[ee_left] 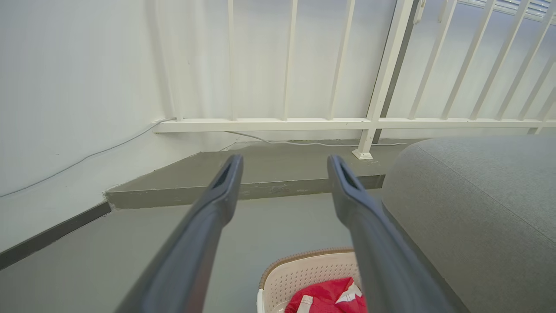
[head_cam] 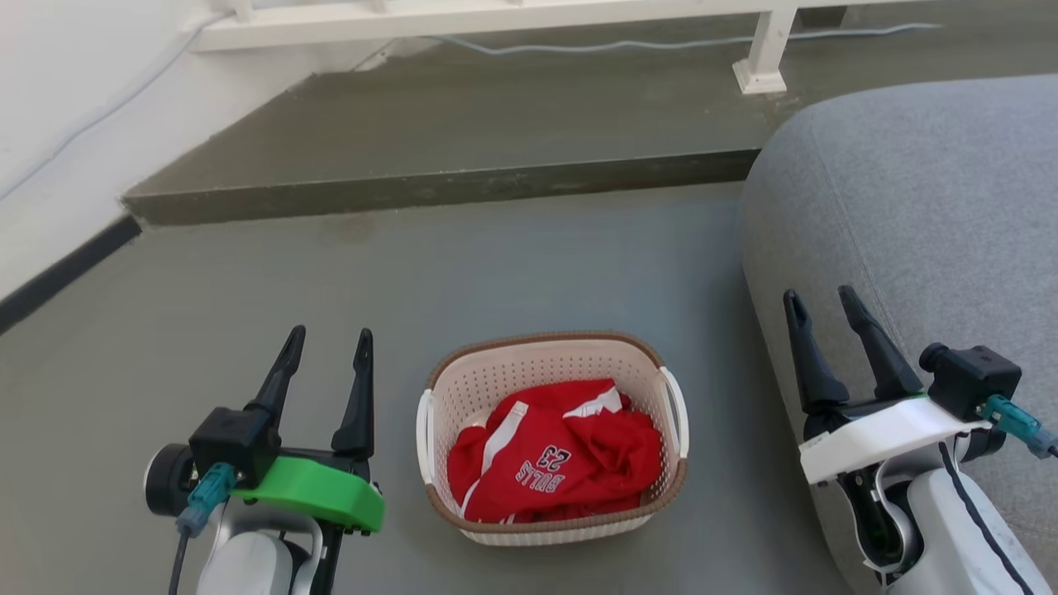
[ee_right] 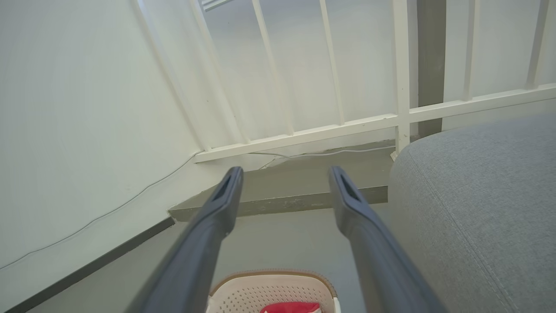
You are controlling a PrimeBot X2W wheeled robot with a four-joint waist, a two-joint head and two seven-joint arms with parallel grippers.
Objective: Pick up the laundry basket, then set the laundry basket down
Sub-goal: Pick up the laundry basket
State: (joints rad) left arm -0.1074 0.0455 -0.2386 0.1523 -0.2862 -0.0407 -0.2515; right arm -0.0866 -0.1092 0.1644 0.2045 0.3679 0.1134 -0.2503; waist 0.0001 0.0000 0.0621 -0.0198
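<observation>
The laundry basket (head_cam: 529, 370), cream-white and perforated with a brown rim and white side handles, stands on the grey floor between my two arms. A red garment (head_cam: 555, 459) with white lettering lies crumpled inside it. My left gripper (head_cam: 329, 336) hovers open to the basket's left, fingers pointing away, holding nothing. My right gripper (head_cam: 820, 296) is open to the basket's right, over the sofa's edge. The basket's far rim (ee_left: 304, 256) peeks between the left fingers, and the basket (ee_right: 273, 291) shows low between the right fingers.
A grey sofa (head_cam: 926, 215) crowds the right side, close to the basket. Beyond lies a raised concrete step (head_cam: 446, 132) with a white railing (head_cam: 512, 18) and a cable along it. A white wall (head_cam: 58, 107) with dark skirting bounds the left.
</observation>
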